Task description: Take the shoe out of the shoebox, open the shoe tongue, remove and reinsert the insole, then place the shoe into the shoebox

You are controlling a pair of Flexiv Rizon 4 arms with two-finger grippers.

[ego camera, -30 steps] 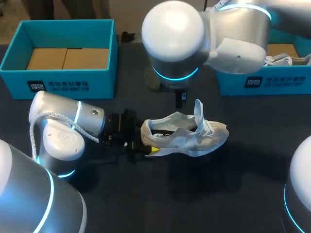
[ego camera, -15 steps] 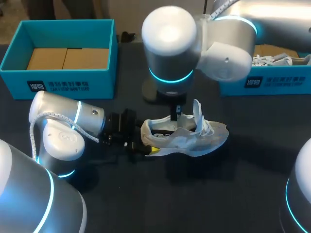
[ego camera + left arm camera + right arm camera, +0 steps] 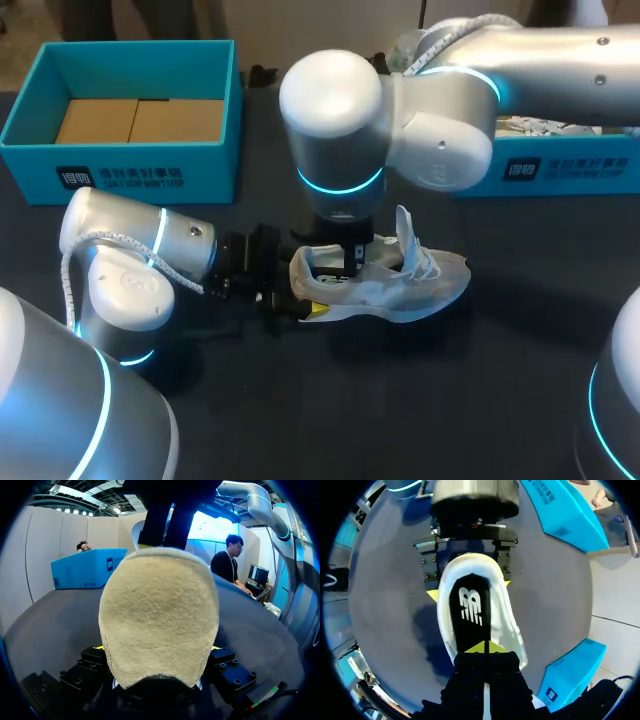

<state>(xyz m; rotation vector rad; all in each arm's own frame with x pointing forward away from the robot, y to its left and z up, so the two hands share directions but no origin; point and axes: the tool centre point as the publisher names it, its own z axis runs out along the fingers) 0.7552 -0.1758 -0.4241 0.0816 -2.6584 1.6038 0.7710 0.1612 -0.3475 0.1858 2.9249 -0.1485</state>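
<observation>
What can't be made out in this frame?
- Right wrist view: the right hand, tips shut, sits on the insole. Whether it pinches the insole cannot be told, and the hand hides the toe of the shoe.
- Left wrist view: the shoe's heel fills the view, hiding the insole.
- Head view: the right arm covers most of the right-side shoebox interior.

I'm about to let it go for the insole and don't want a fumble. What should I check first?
1. Shoe lying on the table: ok.
2. Tongue raised, opening clear: ok.
3. Left pincer clamped on the shoe's heel from both sides: ok.
4. Right pincer over the insole, at the opening: ok.
5. Right pincer open for the grasp: not ok, tips together.
6. Insole edge lifted enough to pinch: cannot tell.
</observation>
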